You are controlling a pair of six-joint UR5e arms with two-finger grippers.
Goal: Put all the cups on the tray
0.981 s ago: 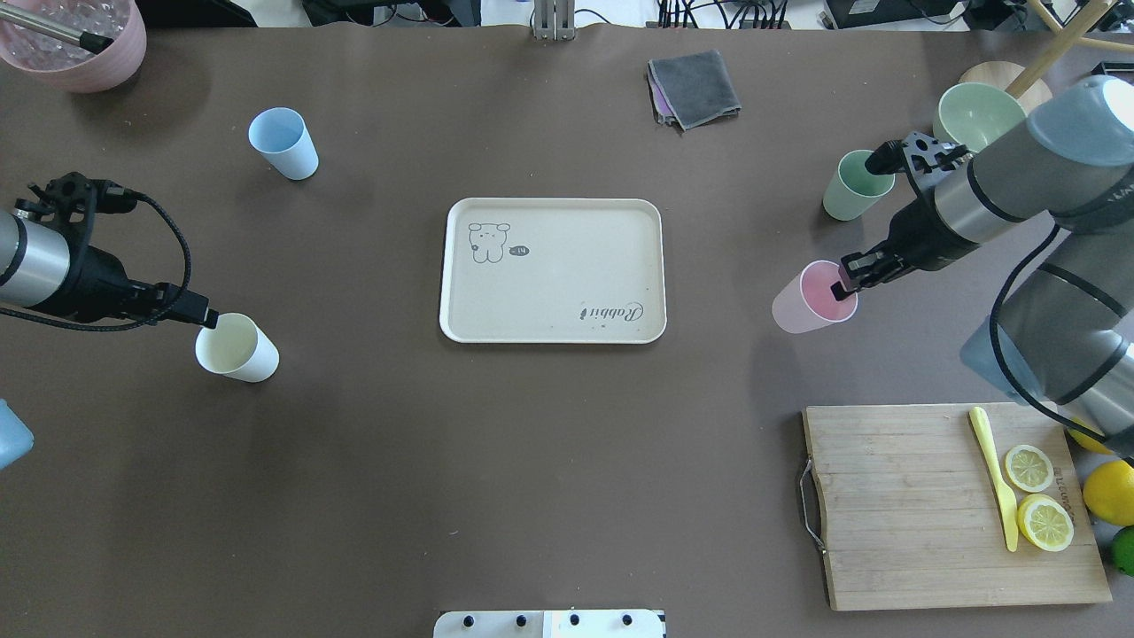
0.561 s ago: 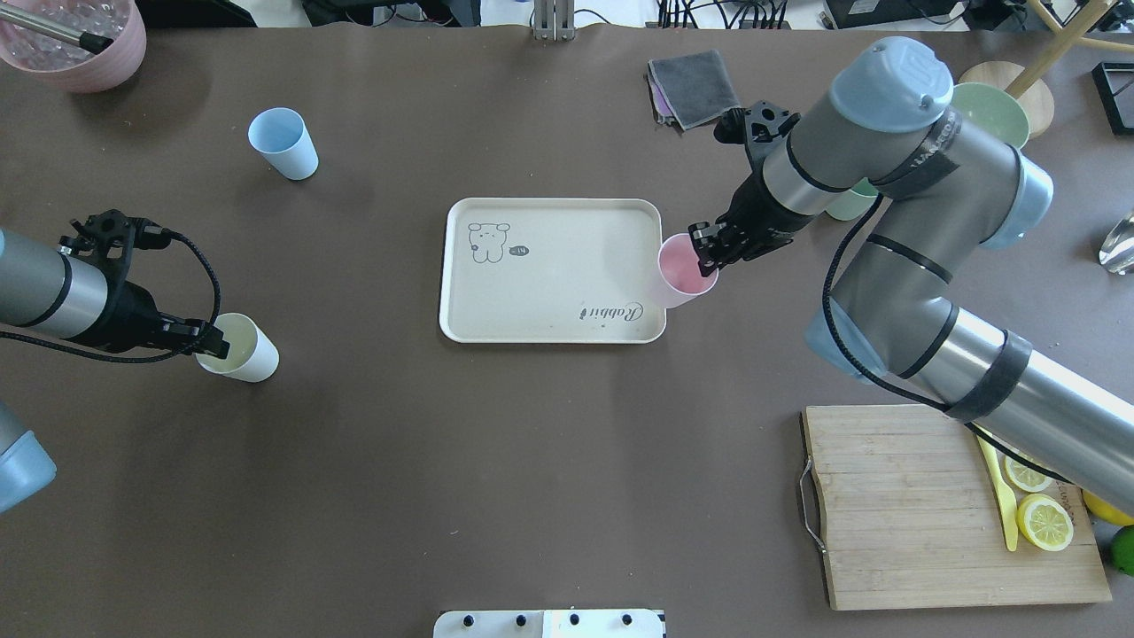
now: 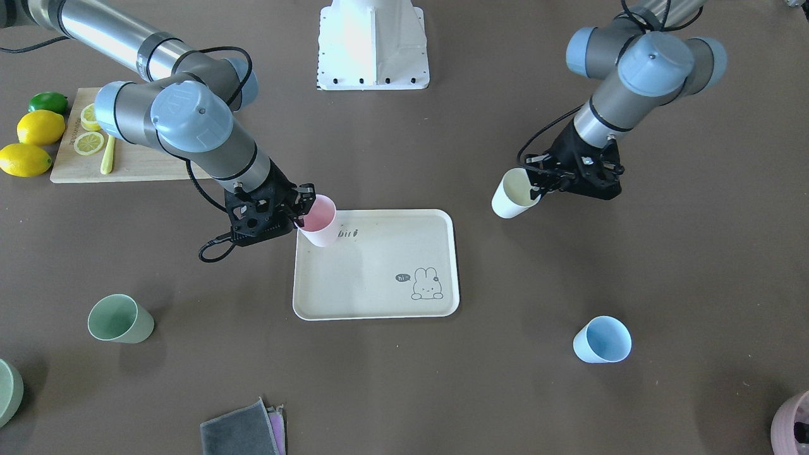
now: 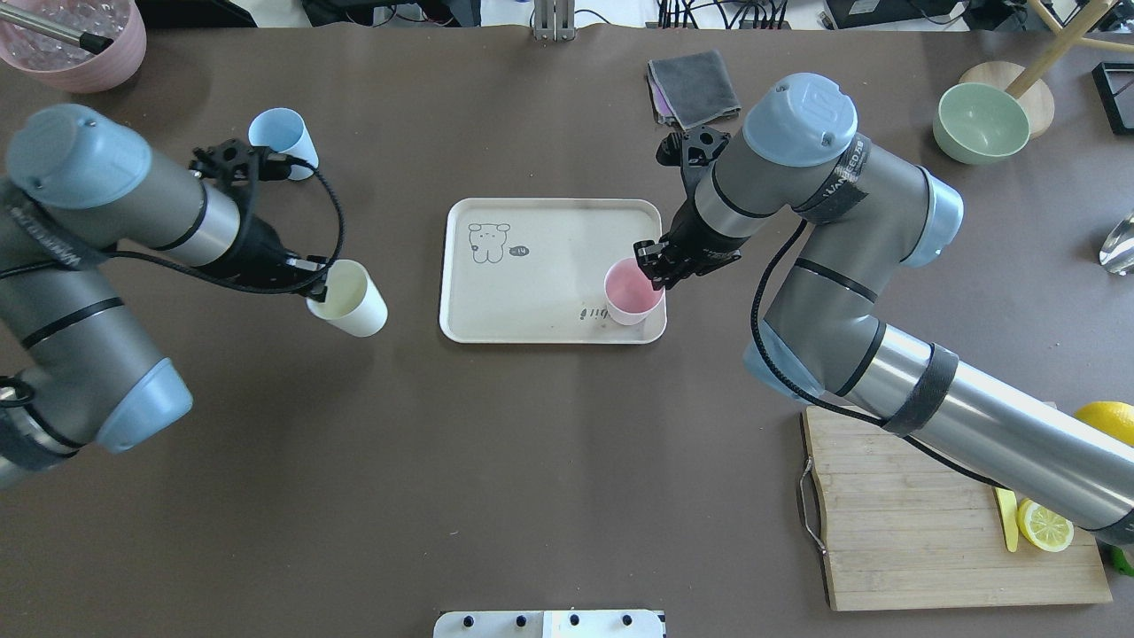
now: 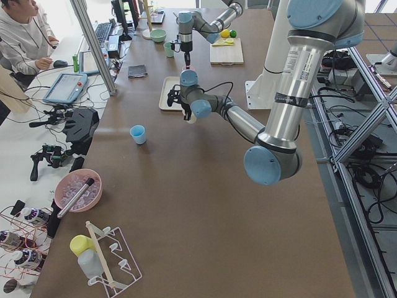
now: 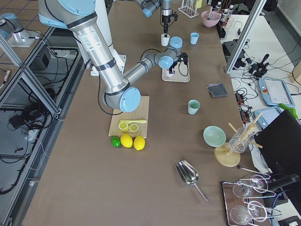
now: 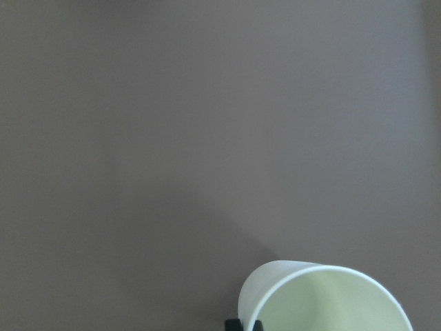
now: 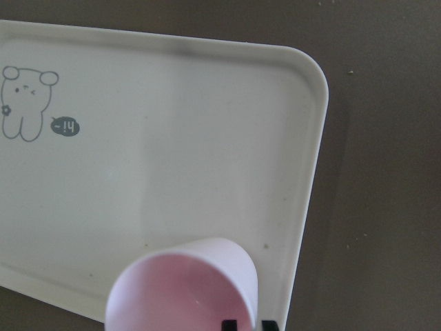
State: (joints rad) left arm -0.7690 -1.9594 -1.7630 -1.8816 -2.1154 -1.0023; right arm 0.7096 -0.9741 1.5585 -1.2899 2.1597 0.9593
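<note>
Right end effector (image 4: 653, 273) is clamping pink cup (image 4: 629, 301) by rim over tray (image 4: 540, 266) corner. Left end effector (image 4: 317, 288) is clamping cream cup (image 4: 354, 307) by rim beside tray, over bench (image 4: 532, 487).

Overhead and front views (opposed), tray (image 4: 549, 266) shared

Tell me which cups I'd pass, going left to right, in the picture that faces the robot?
green cup → pink cup → cream cup → blue cup
</note>
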